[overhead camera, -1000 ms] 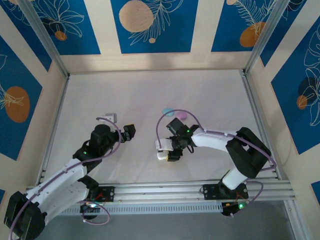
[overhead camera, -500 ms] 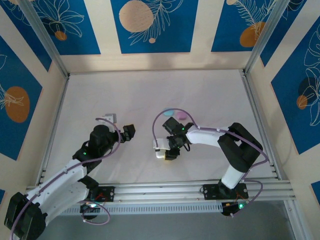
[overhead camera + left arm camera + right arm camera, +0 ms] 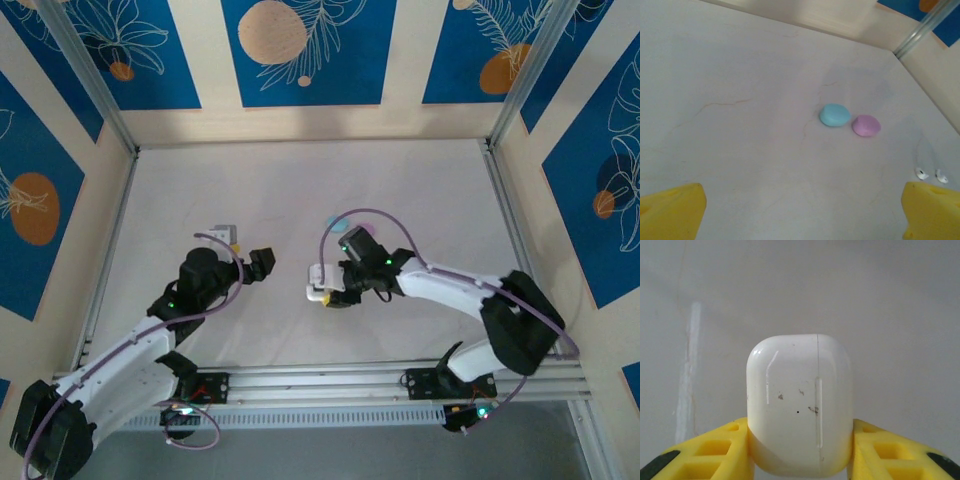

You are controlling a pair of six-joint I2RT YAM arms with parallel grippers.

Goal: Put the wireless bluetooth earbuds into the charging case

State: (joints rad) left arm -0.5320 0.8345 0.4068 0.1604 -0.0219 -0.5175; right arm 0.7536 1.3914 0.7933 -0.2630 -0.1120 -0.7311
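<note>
My right gripper (image 3: pixel 800 442) is shut on a white, glossy charging case (image 3: pixel 799 400), one yellow finger pressed against each side. The case's lid seam runs vertically and looks closed. From above, the case (image 3: pixel 317 286) sits at the tip of the right gripper (image 3: pixel 326 291), near the middle of the table. Two tiny white earbuds (image 3: pixel 921 173) (image 3: pixel 941 175) lie side by side on the table, just beyond the right-hand fingertip of my left gripper. My left gripper (image 3: pixel 802 212) is open wide with nothing between its fingers; from above it (image 3: pixel 261 263) is left of the case.
A pale blue pebble-shaped case (image 3: pixel 834 115) and a pink one (image 3: pixel 866 125) lie side by side further back on the white table (image 3: pixel 250 190). Wooden walls with blue panels and metal posts enclose the table on three sides.
My right gripper has closed in on the white case and shifted slightly away from the near edge, its elbow swinging right. The left arm has barely moved.
</note>
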